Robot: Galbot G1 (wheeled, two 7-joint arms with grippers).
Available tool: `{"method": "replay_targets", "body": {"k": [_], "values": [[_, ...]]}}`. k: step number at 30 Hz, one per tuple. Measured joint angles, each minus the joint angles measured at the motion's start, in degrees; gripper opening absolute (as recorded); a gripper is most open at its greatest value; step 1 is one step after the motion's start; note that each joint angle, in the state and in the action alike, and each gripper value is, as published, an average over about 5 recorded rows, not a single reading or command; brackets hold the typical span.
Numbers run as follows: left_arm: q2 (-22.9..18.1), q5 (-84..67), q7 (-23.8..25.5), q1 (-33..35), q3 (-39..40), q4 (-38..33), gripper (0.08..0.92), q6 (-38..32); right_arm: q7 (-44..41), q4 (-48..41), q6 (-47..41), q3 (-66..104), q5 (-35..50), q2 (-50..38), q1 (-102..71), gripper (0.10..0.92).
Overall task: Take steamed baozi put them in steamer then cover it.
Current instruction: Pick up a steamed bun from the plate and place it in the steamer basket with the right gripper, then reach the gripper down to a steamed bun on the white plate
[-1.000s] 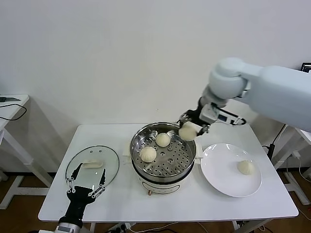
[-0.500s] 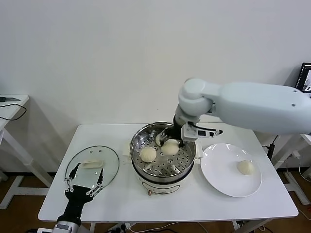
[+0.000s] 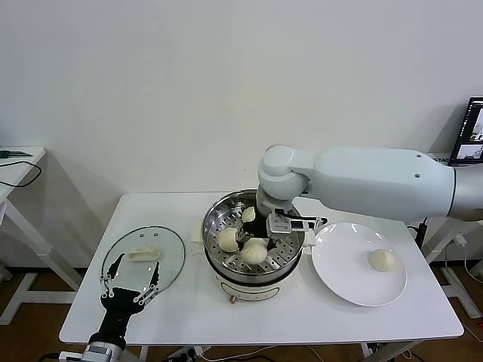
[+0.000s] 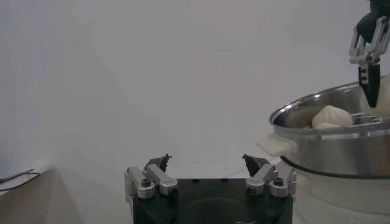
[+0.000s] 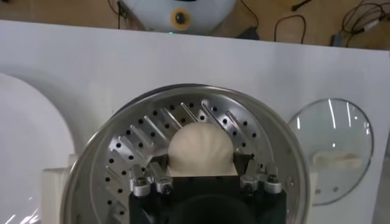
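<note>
right gripper (image 3: 257, 243) clamped on a baozi (image 3: 255, 251) low inside the steamer (image 3: 290, 256), near side. advise releasing only once seated, clear of neighbouring buns. left gripper (image 3: 132, 285) apart, over the cover (image 3: 170, 245).

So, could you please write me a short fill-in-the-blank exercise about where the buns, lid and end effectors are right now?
1. The right end effector grips a round cream-white bun inside the shiny ____ steamer basket.
2. The flat white plate holds ____ bun.
3. The clear glass lid lies on the white ____.
4. The left end effector, near the lid, is ____.

Missing words: steel; one; table; open
</note>
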Motion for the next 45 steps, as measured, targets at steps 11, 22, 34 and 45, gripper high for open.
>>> {"method": "replay_targets", "body": {"k": [11,22,34,45], "values": [[0.1,-0.3,0.1,-0.3,0.0,0.1,0.823,0.3,-1.0,-1.7,0.2,0.7,-1.3,0.8,-3.4,0.704],[0.0,-0.3,0.0,-0.2,0.0,0.1,0.823,0.4,-1.5,-2.4,0.2,1.0,-1.7,1.1,-5.0,0.736],[-0.1,0.1,-0.1,0.3,0.5,-0.2,0.823,0.1,-2.7,-3.2,-1.4,3.6,1.4,-1.8,-2.2,0.823],[-0.2,0.6,-0.1,1.5,0.6,-1.2,0.823,-0.3,-7.4,-6.5,-10.2,6.6,10.9,-11.9,1.9,0.823]]}}
